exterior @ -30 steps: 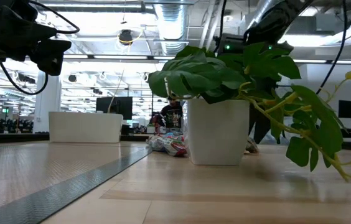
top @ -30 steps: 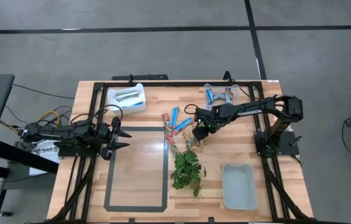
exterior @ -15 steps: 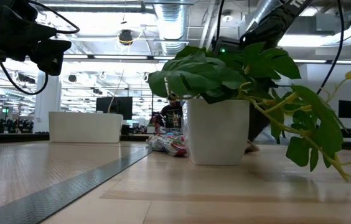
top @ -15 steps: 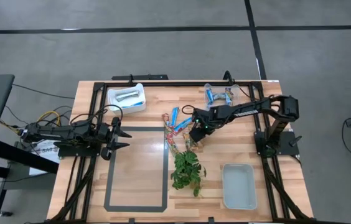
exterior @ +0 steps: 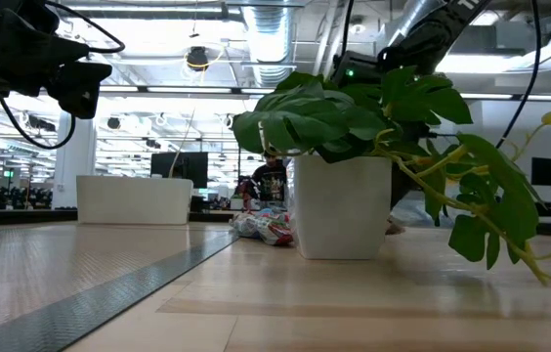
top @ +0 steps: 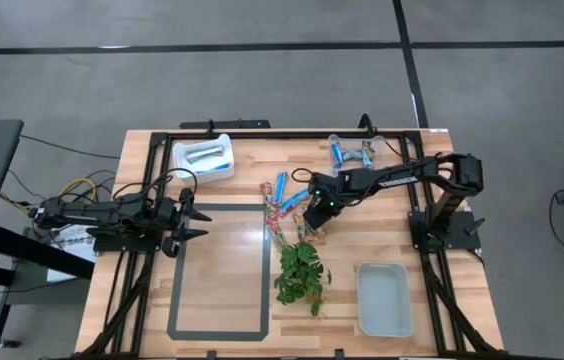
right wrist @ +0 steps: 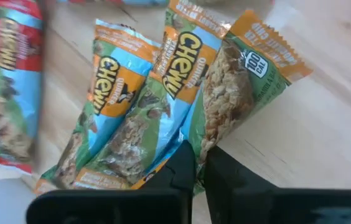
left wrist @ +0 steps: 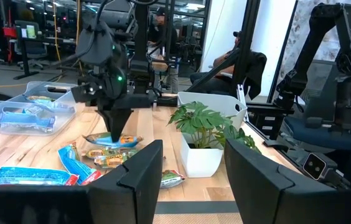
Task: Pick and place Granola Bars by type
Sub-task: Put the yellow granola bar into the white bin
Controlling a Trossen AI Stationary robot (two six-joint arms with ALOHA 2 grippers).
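Several granola bars lie loose at the table's middle: red ones (top: 280, 207), blue ones (top: 280, 184), and blue-and-tan ones (right wrist: 126, 118) side by side. My right gripper (top: 312, 221) stands over the blue-and-tan bars, pointing down, shut on one of them (right wrist: 225, 99). The left wrist view shows it from the side (left wrist: 118, 129). My left gripper (top: 200, 217) waits open near the table's left edge, with nothing between its fingers (left wrist: 141, 177). My right gripper pinches a blue-and-tan bar between its two fingers around the middle of its wrapper (right wrist: 195, 138). The fingers come from above, pointing down. The bar (left wrist: 114, 140) lies about level under the fingertips among the other bars; whether it is off the table I cannot tell.
A potted plant (top: 300, 272) stands just near of the bars. A white tray (top: 204, 158) holding bars is at the far left, a clear box (top: 354, 153) with blue bars at the far middle, and a pale tray (top: 384, 298) at the near right. A dark taped rectangle (top: 220, 270) marks the left half.
My right gripper has moved a little toward the table's left, over the blue-and-tan bars, and its fingers have shut on one of them. The bars lie where they were.
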